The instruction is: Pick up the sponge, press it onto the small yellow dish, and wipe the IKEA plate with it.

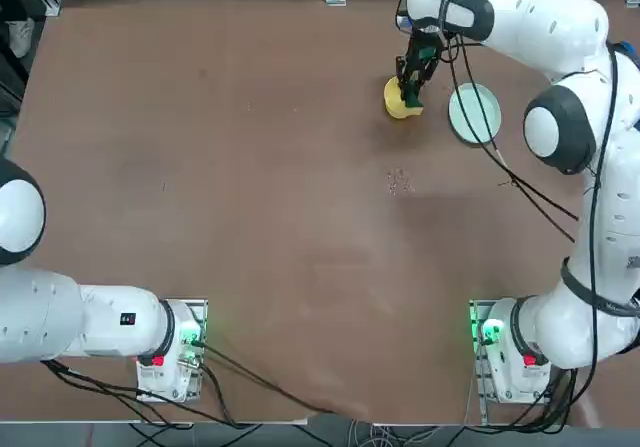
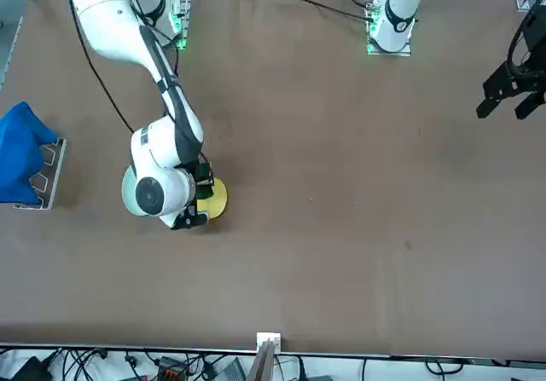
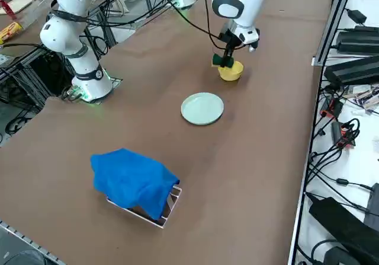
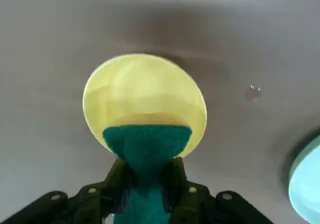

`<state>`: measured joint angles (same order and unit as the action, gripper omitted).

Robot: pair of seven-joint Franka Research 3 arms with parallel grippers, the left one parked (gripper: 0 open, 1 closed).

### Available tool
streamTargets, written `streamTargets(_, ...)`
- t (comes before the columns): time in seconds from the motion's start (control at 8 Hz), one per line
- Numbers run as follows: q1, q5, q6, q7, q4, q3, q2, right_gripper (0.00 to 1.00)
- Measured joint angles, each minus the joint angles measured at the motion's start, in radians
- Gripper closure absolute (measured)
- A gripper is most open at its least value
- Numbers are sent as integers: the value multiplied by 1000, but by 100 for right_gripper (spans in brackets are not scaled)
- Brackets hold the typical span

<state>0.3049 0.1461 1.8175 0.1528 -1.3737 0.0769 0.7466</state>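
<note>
Brown table, mostly bare. Right gripper at top view's upper right, fingers clamped on the sponge, over the small yellow dish. IKEA plate just right of it. Blue cloth lower left in side view; cables along right edge.

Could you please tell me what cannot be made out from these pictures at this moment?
- Whether the sponge in the right gripper touches the small yellow dish: in the wrist view it covers the dish's near rim, and no view shows a gap.
- Most of the IKEA plate in the wrist view: cut off by the picture's edge.
- The plate in the front view: hidden behind the arm.
- What lies under the blue cloth in the right side view.
</note>
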Motion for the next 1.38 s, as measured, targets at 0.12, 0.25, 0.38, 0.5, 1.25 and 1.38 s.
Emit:
streamTargets(0.12,0,0,0,-1,22,0,19,66)
streamTargets(0.25,0,0,1,-2,41,0,39,66)
streamTargets(0.38,0,0,3,-2,56,1,56,66)
streamTargets(0.5,1,0,7,-2,64,1,69,66)
streamTargets(1.25,3,0,52,-2,69,3,100,66)
streamTargets(1.38,3,0,59,-2,69,3,108,66)
